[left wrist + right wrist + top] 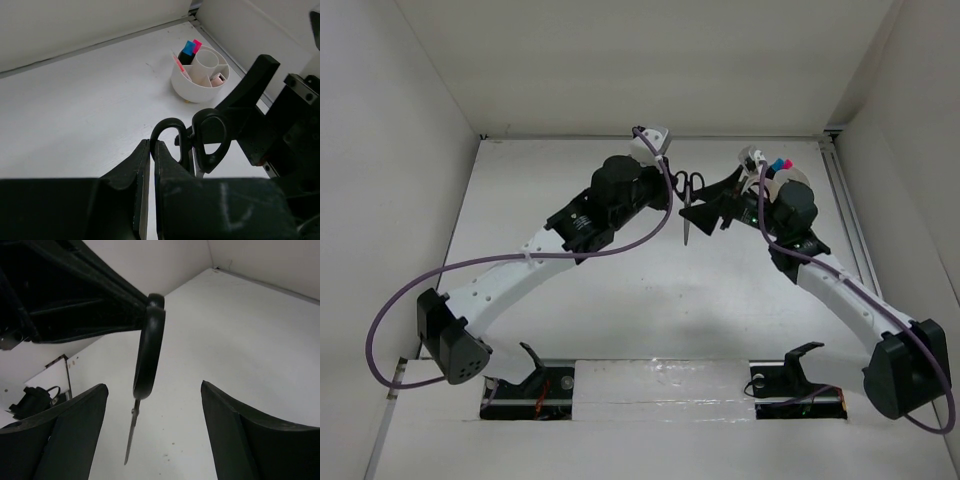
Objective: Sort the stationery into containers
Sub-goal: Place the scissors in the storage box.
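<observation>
My left gripper (152, 144) is shut on one handle loop of the black-handled scissors (192, 142) and holds them above the table, blades hanging down. In the top view the scissors (687, 205) hang between the left gripper (672, 193) and the right gripper (716, 208). My right gripper (153, 387) is open, its fingers on either side of the scissors (149, 352) without touching them. The round white tub (197, 90) stands at the far right and holds the pink- and blue-capped markers (190, 50), a thin red pen (181, 67) and a small eraser (218, 78).
The tub (786, 177) sits near the table's right rail, partly hidden behind the right arm. White walls close the table at the back and both sides. Two black stands (535, 362) sit at the near edge.
</observation>
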Controlling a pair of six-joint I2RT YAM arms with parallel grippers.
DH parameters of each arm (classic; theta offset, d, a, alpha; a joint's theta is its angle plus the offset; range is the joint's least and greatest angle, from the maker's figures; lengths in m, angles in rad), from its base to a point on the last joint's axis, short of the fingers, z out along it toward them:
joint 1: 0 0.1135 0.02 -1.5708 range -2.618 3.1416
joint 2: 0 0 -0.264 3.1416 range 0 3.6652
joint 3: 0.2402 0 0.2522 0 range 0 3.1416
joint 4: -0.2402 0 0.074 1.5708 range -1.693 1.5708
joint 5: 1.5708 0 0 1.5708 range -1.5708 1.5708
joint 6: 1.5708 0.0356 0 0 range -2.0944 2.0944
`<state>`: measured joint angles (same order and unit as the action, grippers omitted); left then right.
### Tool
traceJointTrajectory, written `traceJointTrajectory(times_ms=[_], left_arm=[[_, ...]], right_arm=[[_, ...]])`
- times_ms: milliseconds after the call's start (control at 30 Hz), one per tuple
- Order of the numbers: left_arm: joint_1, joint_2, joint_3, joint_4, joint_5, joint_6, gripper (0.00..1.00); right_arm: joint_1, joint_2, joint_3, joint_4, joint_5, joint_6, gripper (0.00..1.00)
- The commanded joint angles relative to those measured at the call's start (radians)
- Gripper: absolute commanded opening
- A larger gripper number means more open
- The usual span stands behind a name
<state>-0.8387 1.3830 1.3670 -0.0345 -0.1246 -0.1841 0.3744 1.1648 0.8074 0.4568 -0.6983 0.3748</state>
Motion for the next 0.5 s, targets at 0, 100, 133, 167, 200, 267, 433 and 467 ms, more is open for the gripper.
traceJointTrajectory(times_ms=[0,100,133,167,200,267,433,467], left_arm=[[-0.005,-0.050,-0.008,0.051,0.002,0.017,0.00],[-0.005,-0.050,-0.008,0.051,0.011,0.017,0.00],[-0.005,-0.050,-0.008,0.042,0.011,0.017,0.00],[-0.005,-0.050,-0.008,0.042,0.011,0.017,0.00],[-0.005,-0.050,-0.008,0.042,0.011,0.017,0.00],[-0.005,-0.050,-0.017,0.042,0.011,0.017,0.00],[-0.005,-0.041,-0.017,0.042,0.011,0.017,0.00],[-0.005,-0.041,-0.017,0.042,0.023,0.017,0.00]], right_arm=[[0.017,0.027,0.081,0.108,0.026,0.021,0.80],[0.026,0.050,0.107,0.117,0.036,0.021,0.73],[0.026,0.050,0.107,0.117,0.036,0.032,0.71],[0.026,0.050,0.107,0.129,0.036,0.032,0.65],[0.026,0.059,0.107,0.129,0.036,0.032,0.61],[0.026,0.059,0.107,0.129,0.036,0.041,0.51],[0.026,0.090,0.116,0.138,0.036,0.041,0.29],[0.026,0.090,0.125,0.138,0.025,0.050,0.26]])
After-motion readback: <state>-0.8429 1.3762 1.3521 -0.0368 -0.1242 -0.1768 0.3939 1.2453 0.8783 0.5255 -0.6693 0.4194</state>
